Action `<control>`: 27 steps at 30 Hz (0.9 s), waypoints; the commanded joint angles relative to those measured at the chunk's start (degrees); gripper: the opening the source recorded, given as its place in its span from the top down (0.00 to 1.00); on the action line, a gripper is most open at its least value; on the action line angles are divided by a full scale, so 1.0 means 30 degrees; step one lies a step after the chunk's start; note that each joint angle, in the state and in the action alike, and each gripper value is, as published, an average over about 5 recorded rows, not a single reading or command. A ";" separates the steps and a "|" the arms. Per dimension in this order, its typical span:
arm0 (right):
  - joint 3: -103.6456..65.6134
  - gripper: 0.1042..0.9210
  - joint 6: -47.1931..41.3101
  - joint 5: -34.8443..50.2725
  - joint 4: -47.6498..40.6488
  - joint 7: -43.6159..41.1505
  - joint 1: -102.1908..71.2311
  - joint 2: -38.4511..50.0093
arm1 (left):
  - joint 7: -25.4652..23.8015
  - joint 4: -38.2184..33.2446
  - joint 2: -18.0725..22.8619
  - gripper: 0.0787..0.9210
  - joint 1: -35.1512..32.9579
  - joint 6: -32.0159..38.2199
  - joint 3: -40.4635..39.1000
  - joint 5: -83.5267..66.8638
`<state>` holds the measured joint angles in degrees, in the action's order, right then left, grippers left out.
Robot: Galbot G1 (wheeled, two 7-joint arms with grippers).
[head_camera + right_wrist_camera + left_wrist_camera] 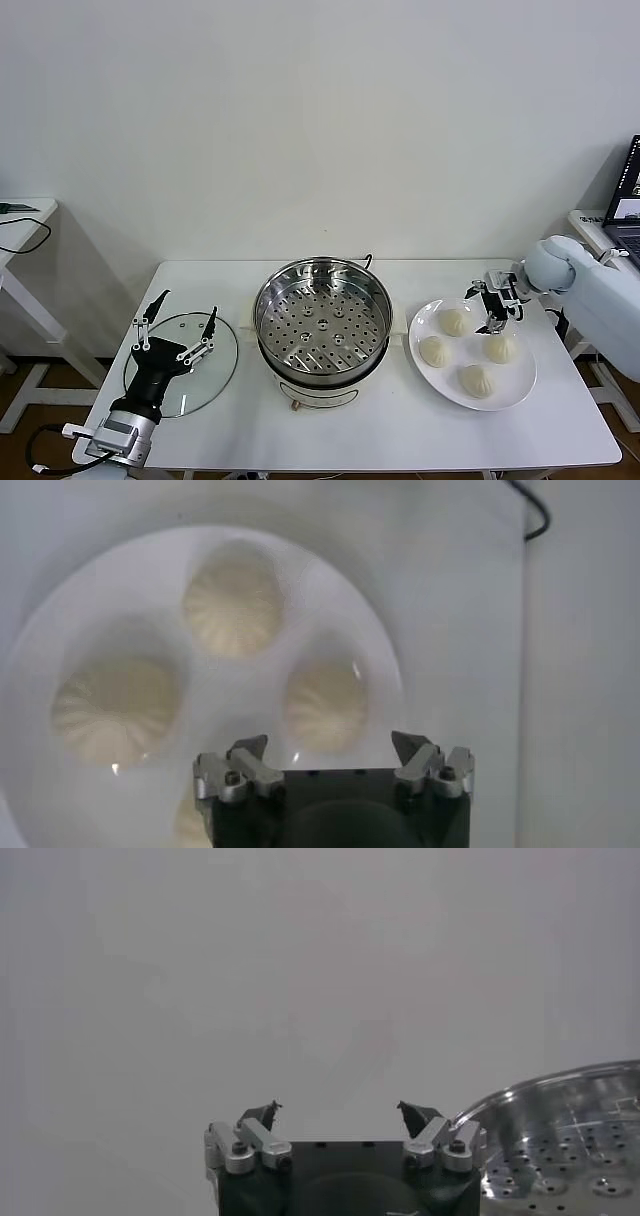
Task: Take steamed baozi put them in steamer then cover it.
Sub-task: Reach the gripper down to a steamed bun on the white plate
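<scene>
Over the plate (520, 390) at the table's right edge, the spread-fingered right gripper (487, 308) should be lowered squarely around one baozi (499, 347), squeezed gently, while the left gripper (175, 325) waits released over the lid (215, 375) beside the empty steamer (322, 305).

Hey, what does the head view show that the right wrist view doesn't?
Only the head view shows the steamer, the glass lid on the table and the left tool, open above that lid. Only the right wrist view shows the baozi's pleated tops up close. Both share the white plate of baozi and the open right tool over it.
</scene>
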<state>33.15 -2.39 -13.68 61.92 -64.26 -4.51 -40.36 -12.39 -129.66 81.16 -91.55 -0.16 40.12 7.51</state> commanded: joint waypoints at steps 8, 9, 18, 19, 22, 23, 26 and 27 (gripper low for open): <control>0.0436 0.12 0.0099 -0.1160 -0.3218 -0.0405 0.0476 -0.2621 | -0.0015 0.0064 0.0093 0.12 -0.0048 0.0084 -0.0006 0.0157; 0.0386 0.12 0.0120 -0.1191 -0.3281 -0.0345 0.0427 -0.2709 | -0.0013 0.0066 0.0097 0.12 -0.0048 0.0101 0.0007 0.0169; 0.0138 0.12 0.0241 -0.1516 -0.3597 -0.0072 0.0169 -0.3215 | -0.0001 0.0063 0.0135 0.12 -0.0078 0.0197 0.0083 0.0237; 0.0127 0.12 0.0264 -0.1551 -0.3605 -0.0076 0.0160 -0.3236 | -0.0001 0.0066 0.0136 0.12 -0.0084 0.0209 0.0087 0.0252; 0.0092 0.12 0.0352 -0.1645 -0.3636 -0.0084 0.0146 -0.3287 | 0.0001 0.0059 0.0131 0.12 -0.0089 0.0227 0.0099 0.0279; 0.0081 0.12 0.0376 -0.1672 -0.3638 -0.0089 0.0140 -0.3294 | 0.0003 0.0047 0.0127 0.12 -0.0091 0.0225 0.0103 0.0284; 0.0074 0.12 0.0423 -0.1721 -0.3612 -0.0112 0.0119 -0.3276 | 0.0009 0.0008 0.0121 0.12 -0.0099 0.0217 0.0108 0.0283; 0.0074 0.12 0.0434 -0.1742 -0.3605 -0.0120 0.0106 -0.3269 | 0.0013 -0.0003 0.0122 0.12 -0.0101 0.0217 0.0110 0.0284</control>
<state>33.32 -1.13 -18.41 52.03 -64.59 -4.32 -49.27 -12.40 -129.55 81.54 -91.81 0.51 40.44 8.33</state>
